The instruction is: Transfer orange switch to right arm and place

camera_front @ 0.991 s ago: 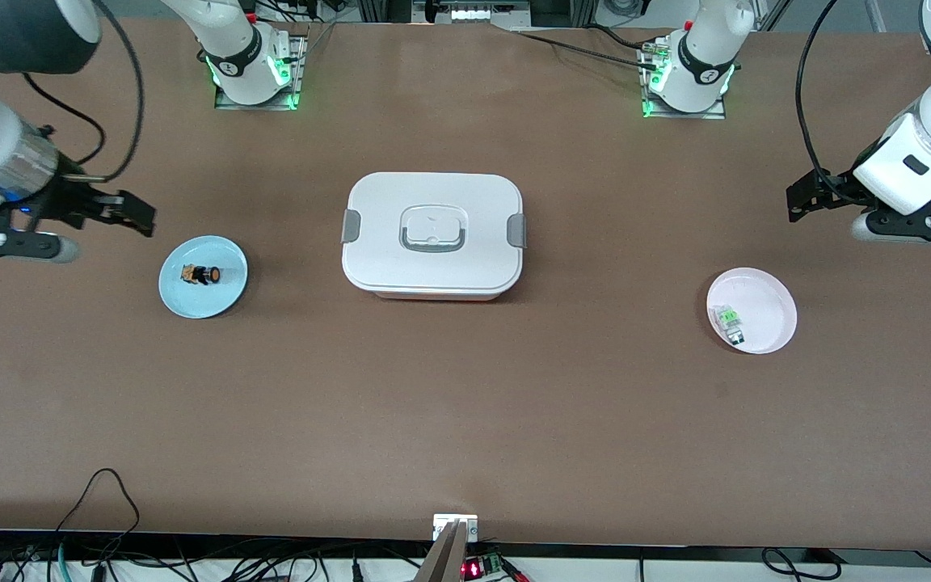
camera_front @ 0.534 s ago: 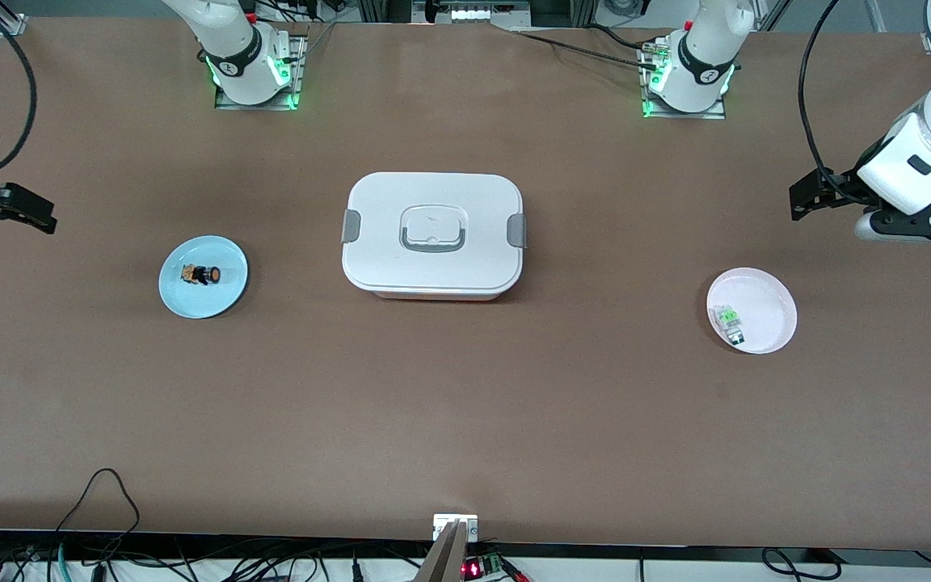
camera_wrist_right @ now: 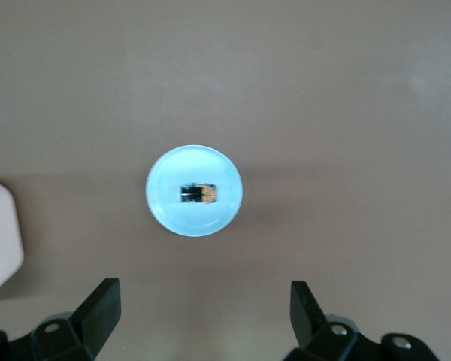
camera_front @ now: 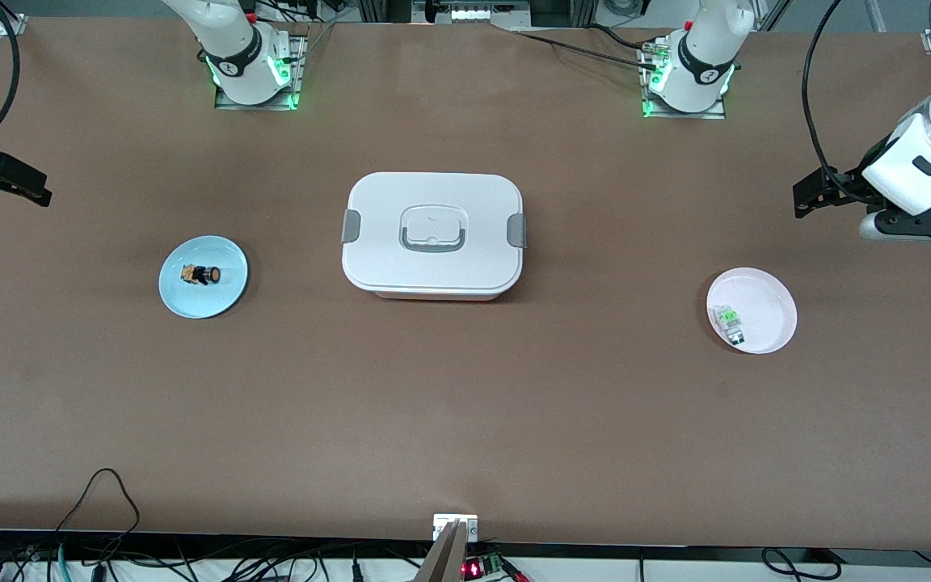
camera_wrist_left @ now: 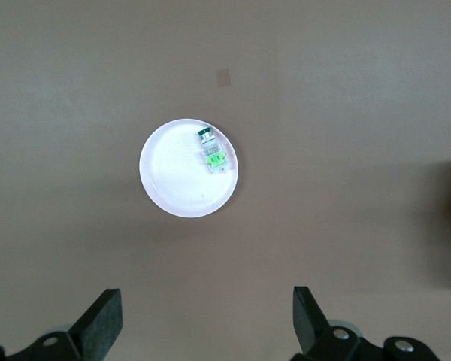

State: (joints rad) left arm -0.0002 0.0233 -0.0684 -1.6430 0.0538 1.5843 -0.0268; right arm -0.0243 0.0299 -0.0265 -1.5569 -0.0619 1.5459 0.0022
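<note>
The orange switch (camera_front: pixel 202 275) is a tiny black-and-orange part lying on a light blue plate (camera_front: pixel 223 295) toward the right arm's end of the table. In the right wrist view the orange switch (camera_wrist_right: pixel 199 193) lies in the middle of that blue plate (camera_wrist_right: pixel 173 218). My right gripper (camera_front: pixel 29 187) hangs high over the table's end, apart from the plate; its jaws (camera_wrist_right: pixel 204 304) stand open and empty. Over the left arm's end of the table waits my left gripper (camera_front: pixel 806 199), open and empty (camera_wrist_left: pixel 207 307).
A white lidded box (camera_front: pixel 431 234) with grey latches stands mid-table; its corner (camera_wrist_right: pixel 0 241) shows in the right wrist view. A pink plate (camera_front: pixel 768 299) holds a clear-and-green component (camera_front: pixel 729 320), also under the left wrist camera (camera_wrist_left: pixel 213 154). Cables run along the front edge.
My right arm has drawn back from beside the blue plate toward the table's end, leaving the switch on the plate. The left arm has shifted only slightly.
</note>
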